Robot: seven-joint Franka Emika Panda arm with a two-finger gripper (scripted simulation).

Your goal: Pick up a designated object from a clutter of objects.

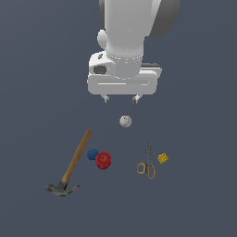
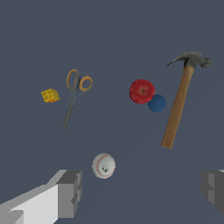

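White, smooth arm with rounded cylindrical links and a darker grey joint shell behind; a wide, boxy white gripper [image 1: 121, 98] body; short, blocky grey fingers [image 2: 70, 193] beneath.

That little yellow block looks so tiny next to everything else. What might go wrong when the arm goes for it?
The tiny yellow block lies close beside the scissors, so the open end effector might bump or catch them instead. It also hangs above the baseball, well away from the block, and the block's small size may let it slip out.
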